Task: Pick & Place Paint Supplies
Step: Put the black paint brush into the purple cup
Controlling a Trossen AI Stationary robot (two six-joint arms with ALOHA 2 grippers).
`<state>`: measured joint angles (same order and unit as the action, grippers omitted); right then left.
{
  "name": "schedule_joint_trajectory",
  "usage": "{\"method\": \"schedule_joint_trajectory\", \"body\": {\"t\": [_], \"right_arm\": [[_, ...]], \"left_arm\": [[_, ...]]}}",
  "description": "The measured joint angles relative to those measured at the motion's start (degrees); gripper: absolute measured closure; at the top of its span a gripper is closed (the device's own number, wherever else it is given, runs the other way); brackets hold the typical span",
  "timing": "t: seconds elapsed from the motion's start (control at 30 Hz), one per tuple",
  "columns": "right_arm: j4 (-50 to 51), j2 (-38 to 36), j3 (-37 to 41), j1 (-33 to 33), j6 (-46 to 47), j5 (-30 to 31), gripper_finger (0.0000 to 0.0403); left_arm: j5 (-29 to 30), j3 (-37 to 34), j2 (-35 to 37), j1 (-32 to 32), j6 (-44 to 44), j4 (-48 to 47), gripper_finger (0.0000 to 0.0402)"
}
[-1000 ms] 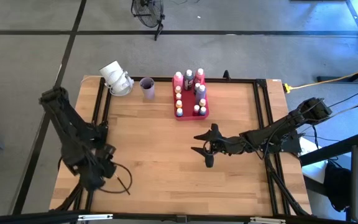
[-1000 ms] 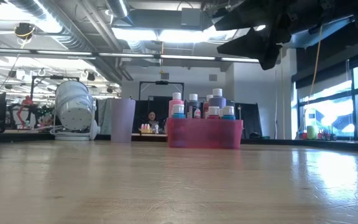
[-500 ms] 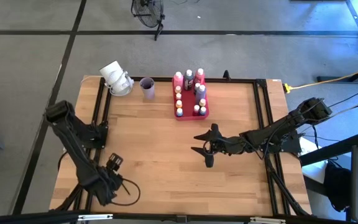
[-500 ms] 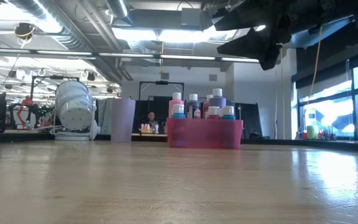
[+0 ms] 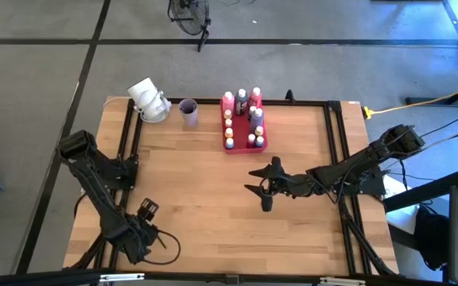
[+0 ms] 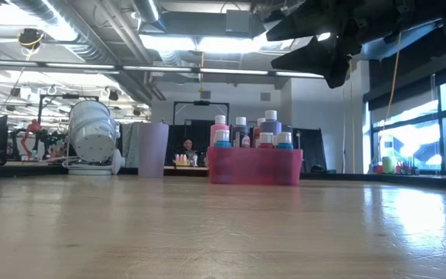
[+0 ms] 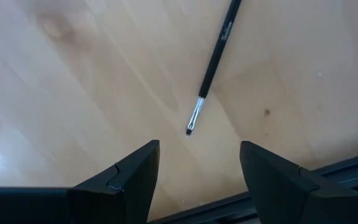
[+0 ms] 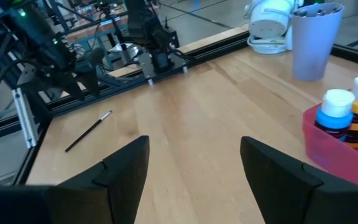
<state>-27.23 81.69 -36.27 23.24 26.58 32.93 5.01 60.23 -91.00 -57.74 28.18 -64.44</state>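
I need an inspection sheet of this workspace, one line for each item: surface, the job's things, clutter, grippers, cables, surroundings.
Surface: wooden table, bare in the middle.
Job's things: paint bottles standing in the pink-red tray at the far edge; one paintbrush lying flat on the wood near the left arm.
Clutter: lilac cup and a white round device beside the tray.
Grippers: left gripper open, above the brush tip, holding nothing; right gripper open and empty over the table's middle.
Cables: a yellow cable beyond the right edge; dark cables at the left arm.
Surroundings: grey floor; a person seen far behind the tray in the low view.
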Motion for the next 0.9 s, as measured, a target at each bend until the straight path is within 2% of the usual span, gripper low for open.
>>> {"method": "schedule_joint_trajectory", "body": {"t": [0.3, 0.67, 0.9], "right_arm": [[0.01, 0.0, 0.0, -0.24, -0.01, 1.5, 0.0146], [0.01, 0.0, 0.0, -1.59, -0.01, 1.55, 0.0146], [0.0, 0.0, 0.0, -2.15, 0.17, 1.53, 0.0146]], "left_arm": [[0.4, -2.93, 2.43, 0.02, 0.0, -0.42, 0.0182], [0.35, -12.51, 7.66, 0.02, -0.45, 11.13, 0.0182], [-1.71, -15.99, 8.09, 0.02, -0.48, 16.59, 0.0183]]}}
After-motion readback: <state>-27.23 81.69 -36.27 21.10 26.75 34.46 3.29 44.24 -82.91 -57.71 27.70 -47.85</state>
